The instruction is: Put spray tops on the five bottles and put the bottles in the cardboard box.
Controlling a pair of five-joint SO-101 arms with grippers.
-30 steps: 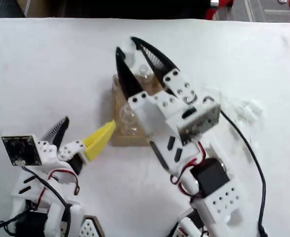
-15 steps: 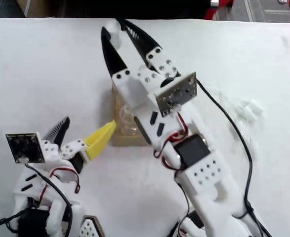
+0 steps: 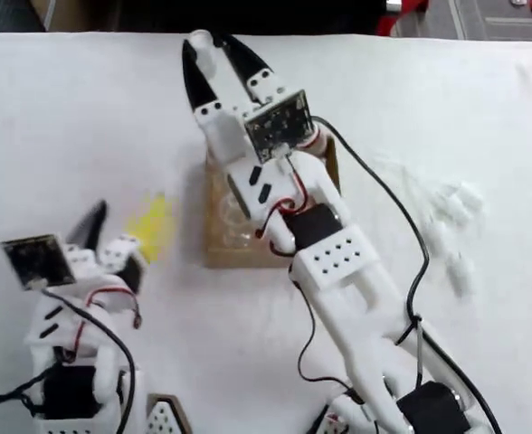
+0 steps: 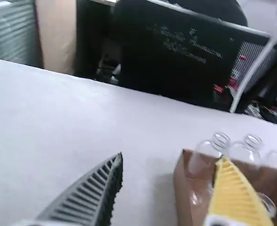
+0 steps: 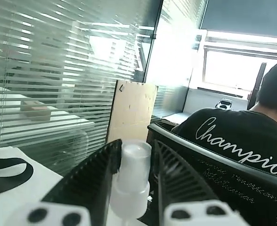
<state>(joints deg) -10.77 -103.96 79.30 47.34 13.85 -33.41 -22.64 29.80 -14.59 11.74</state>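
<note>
The right gripper (image 3: 206,52) is pinching a spray top (image 5: 130,175), while the left gripper (image 4: 170,160) is gaping beside the cardboard box (image 3: 217,255).

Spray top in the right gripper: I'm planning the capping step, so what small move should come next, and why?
Probably bring the right gripper over the cardboard box and line the spray top up above a bottle. It is shut on the top beyond the box's far side, and bottles in the box show open necks.
</note>
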